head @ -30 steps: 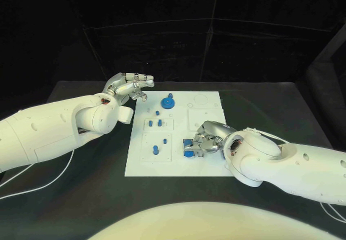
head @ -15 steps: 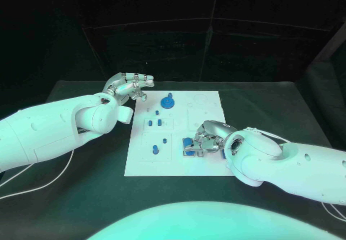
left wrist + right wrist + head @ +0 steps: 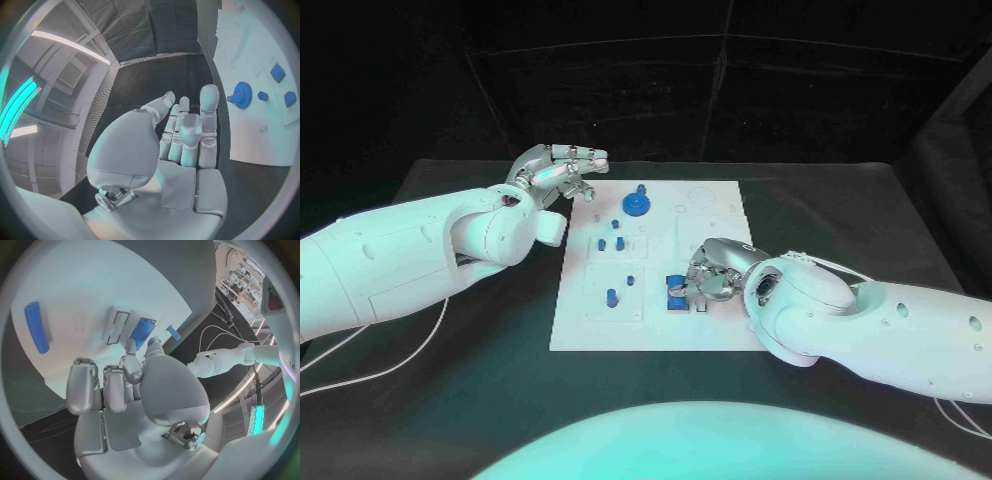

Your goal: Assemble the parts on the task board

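A: The right hand pinches a blue block at the task board's near right; the left hand hovers slack and empty, far left.

B: If tilted, the block could jam at its slot or slip free.

No readable text, labels, brands or numbers on task board, parts or arms.

A flat black table is backed by black curtained walls; long bright ceiling light strips are seen overhead.
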### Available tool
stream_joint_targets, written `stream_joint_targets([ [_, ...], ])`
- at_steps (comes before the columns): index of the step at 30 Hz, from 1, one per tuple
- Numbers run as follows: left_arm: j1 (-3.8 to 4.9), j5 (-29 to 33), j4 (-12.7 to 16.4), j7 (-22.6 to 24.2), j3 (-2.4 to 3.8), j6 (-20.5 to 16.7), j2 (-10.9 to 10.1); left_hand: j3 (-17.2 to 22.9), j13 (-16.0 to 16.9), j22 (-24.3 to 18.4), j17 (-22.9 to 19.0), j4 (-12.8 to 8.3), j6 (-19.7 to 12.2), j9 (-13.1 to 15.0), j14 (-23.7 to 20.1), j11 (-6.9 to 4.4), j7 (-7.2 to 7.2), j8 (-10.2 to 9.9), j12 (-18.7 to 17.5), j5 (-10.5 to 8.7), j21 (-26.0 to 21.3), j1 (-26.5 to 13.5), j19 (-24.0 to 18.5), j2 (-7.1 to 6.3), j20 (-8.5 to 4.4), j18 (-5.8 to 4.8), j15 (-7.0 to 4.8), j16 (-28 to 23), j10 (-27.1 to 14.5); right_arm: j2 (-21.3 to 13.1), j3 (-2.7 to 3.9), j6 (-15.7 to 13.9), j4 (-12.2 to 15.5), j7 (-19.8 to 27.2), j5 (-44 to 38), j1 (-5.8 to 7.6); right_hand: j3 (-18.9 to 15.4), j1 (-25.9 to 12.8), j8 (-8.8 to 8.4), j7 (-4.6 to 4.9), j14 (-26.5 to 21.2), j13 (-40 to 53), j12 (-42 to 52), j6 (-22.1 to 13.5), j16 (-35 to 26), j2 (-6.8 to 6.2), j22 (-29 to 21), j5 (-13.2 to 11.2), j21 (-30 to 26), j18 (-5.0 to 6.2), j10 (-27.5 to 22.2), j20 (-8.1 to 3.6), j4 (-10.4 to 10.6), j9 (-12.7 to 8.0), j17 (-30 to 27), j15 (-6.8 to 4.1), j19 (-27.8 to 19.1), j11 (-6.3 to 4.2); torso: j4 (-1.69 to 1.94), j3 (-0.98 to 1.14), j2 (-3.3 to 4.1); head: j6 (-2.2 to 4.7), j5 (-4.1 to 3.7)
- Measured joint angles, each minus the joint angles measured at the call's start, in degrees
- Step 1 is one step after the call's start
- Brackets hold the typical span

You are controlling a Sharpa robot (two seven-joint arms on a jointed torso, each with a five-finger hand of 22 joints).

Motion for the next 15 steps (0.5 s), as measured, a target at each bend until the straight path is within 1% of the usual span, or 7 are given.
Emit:
stream_joint_targets([
  [3,0.00,0.00,0.00,-0.02,0.00,0.01,0.01,0.00,0.00,0.00,0.00,0.00,0.00,0.00,0.00,0.00,0.00,0.00,0.00,0.00,0.00,0.00,0.00,0.00,0.00,0.00,0.00,0.00,0.00,0.35,0.00,0.11,-0.44,0.05,-0.05,0.00,-0.01,1.10,0.02,-0.09,0.00,0.19,0.37,0.09,0.00,0.50,0.16,0.38,0.00,0.00,0.21,0.00,-0.62,0.29,0.00,0.00,0.00,-0.21,0.00,0.00,-0.01,-0.08,0.01],
  [4,0.00,0.00,0.00,-0.02,0.00,0.02,0.01,0.00,0.00,0.00,0.00,0.00,0.00,0.00,0.00,0.00,0.00,0.00,0.00,0.00,0.00,0.00,0.00,0.00,0.00,0.00,0.00,0.00,0.00,0.40,0.00,0.15,-0.53,0.06,-0.07,0.01,0.12,1.38,0.02,-0.08,0.00,0.22,0.37,0.09,0.00,0.22,0.18,0.38,0.00,0.00,0.20,0.00,-0.74,0.29,0.00,0.00,0.00,-0.20,0.01,0.00,0.00,-0.11,0.01],
  [6,0.00,0.00,0.00,-0.04,-0.01,0.03,0.01,0.00,0.00,0.00,0.00,0.00,0.00,0.00,0.00,0.00,0.00,0.00,0.00,0.00,0.00,0.00,0.00,0.00,0.00,0.00,0.00,0.00,0.00,0.47,0.01,0.27,-0.67,0.09,-0.10,0.01,0.11,1.64,0.02,-0.08,0.00,0.24,0.37,0.09,0.00,0.44,0.23,0.38,0.00,0.00,0.20,0.00,-0.95,0.29,-0.01,0.00,0.00,-0.20,0.00,0.00,-0.01,-0.15,0.02],
  [8,0.00,0.00,0.00,-0.05,-0.01,0.03,0.01,0.00,0.00,0.00,0.00,0.00,0.00,0.00,0.00,0.00,0.00,0.00,0.00,0.00,0.00,0.00,0.00,0.00,0.00,0.00,0.00,0.00,0.00,0.50,0.02,0.35,-0.73,0.13,-0.12,0.02,-0.03,2.07,0.03,-0.28,0.00,0.30,0.37,0.29,0.09,0.44,0.23,0.38,0.00,0.00,0.20,0.00,-1.09,0.28,-0.01,0.00,0.00,-0.20,0.00,0.00,-0.02,-0.21,0.04],
  [14,0.00,0.00,0.01,-0.08,-0.01,0.05,-0.07,0.00,-0.01,0.01,0.00,0.00,0.00,0.00,0.00,0.00,0.00,0.00,0.00,0.00,0.00,0.00,0.00,0.00,0.00,0.00,0.00,0.00,0.00,0.24,0.01,0.36,-0.51,0.44,-0.17,0.02,-0.04,2.15,0.01,-0.28,0.00,0.35,0.37,0.29,0.22,0.36,0.29,0.38,0.00,0.00,0.20,0.00,-1.39,0.16,-0.01,0.00,0.00,-0.20,-0.09,0.01,-0.02,-0.26,0.08],
  [15,0.00,0.00,0.02,-0.09,-0.01,0.05,-0.07,0.00,-0.01,0.00,0.00,0.00,0.00,0.01,0.00,0.00,0.00,0.00,0.00,0.00,0.00,0.00,0.00,0.00,0.00,0.00,0.00,0.00,0.00,0.04,0.01,0.23,-0.35,0.58,-0.17,0.02,-0.04,2.15,0.00,-0.28,0.00,0.35,0.37,0.29,0.22,0.36,0.28,0.68,0.00,0.00,0.20,0.00,-1.39,0.15,-0.01,0.00,0.00,-0.20,-0.10,0.01,-0.02,-0.26,0.08],
])
